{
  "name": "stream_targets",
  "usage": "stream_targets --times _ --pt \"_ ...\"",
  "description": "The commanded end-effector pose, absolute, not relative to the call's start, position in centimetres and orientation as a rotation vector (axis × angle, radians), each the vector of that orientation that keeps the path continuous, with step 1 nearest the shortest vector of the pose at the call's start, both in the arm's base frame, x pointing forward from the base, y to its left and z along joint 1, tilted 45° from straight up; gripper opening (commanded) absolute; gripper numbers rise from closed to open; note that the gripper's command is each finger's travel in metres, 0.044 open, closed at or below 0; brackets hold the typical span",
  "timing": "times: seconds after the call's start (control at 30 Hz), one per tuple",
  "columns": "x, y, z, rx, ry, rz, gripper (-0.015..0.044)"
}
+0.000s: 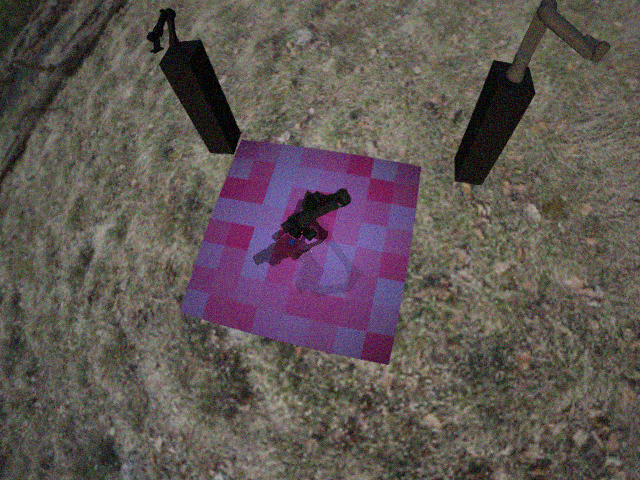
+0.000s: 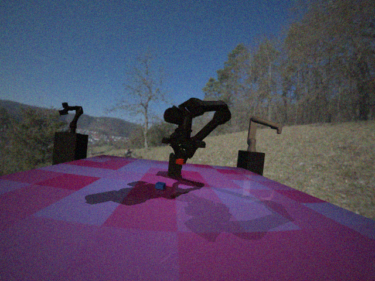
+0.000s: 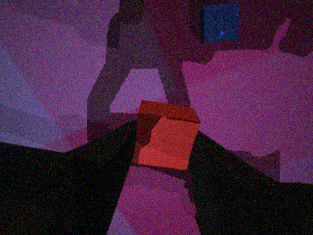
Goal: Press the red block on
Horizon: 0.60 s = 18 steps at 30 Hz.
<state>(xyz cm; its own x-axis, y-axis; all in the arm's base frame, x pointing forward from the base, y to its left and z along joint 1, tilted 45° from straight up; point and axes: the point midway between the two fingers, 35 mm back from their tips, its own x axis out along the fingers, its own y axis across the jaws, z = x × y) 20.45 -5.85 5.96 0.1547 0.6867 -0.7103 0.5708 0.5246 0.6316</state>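
Fingers of your gripper (image 2: pixel 180 160) (image 3: pixel 165 139) are partly closed, gripping the red block (image 2: pixel 180 161) (image 3: pixel 168 139) above the checkered table (image 1: pixel 330 315) (image 2: pixel 127 247) (image 3: pixel 249 98). Your wrist view shows both fingers around it; only the exterior view shows its height above the table. The blue block (image 1: pixel 292 241) (image 2: pixel 160 185) (image 3: pixel 220 23) sits apart.

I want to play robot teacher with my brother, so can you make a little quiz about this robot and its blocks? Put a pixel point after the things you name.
1. True or false: the red block (image 2: pixel 180 161) (image 3: pixel 168 142) is up off the checkered table top (image 1: pixel 289 320) (image 2: pixel 145 250).
2. Fill in the blank: the end effector (image 2: pixel 180 160) (image 3: pixel 163 131) is shut on the ____ block.
3. Which must come first: (a) letting go, or (b) pressing the held block onto the blue block (image 1: pixel 292 241) (image 2: pixel 160 185) (image 3: pixel 220 23)?

Key: 1 true; 2 red; 3 b.
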Motion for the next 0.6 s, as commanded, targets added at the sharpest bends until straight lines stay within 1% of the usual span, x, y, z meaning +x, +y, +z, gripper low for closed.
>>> stream_targets --times 0.0,0.17,0.57 --pt "19.9 -6.8 7.4 1.125 1.513 0.121 0.0" --pt "19.9 -7.1 7.4 1.118 1.511 0.128 0.0" --pt "22.3 -8.4 2.9 0.993 1.479 0.232 0.0"
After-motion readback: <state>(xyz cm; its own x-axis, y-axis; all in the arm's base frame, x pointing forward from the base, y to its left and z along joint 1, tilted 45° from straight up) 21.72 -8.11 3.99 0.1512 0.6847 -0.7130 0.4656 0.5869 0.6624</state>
